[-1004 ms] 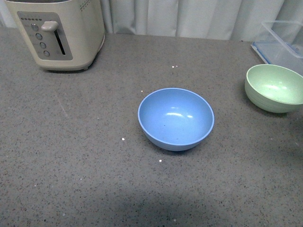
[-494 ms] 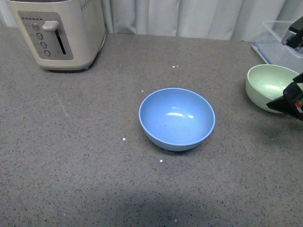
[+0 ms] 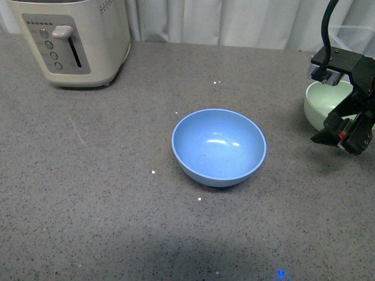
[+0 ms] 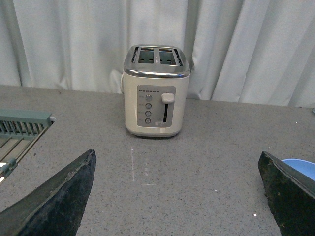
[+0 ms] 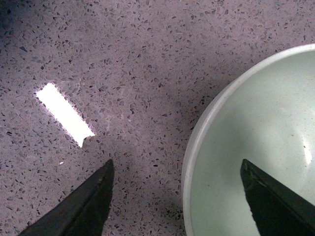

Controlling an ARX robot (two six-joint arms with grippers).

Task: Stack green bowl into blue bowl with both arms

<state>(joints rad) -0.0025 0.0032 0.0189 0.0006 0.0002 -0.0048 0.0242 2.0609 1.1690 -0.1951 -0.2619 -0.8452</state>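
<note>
The blue bowl sits upright in the middle of the grey counter; a sliver of it shows in the left wrist view. The green bowl stands at the right edge, partly hidden by my right gripper, which hangs just above its near rim, open and empty. In the right wrist view the jaws straddle the green bowl's rim, one finger outside and one over the inside. My left gripper is open and empty over bare counter, out of the front view.
A cream toaster stands at the back left, also in the left wrist view. A clear plastic container sits behind the green bowl. A grey-green rack lies at the counter's left. White curtains hang behind.
My right gripper has come into the front view from the right and moved left over the green bowl's near rim, covering more of the bowl. The bowls have not moved.
</note>
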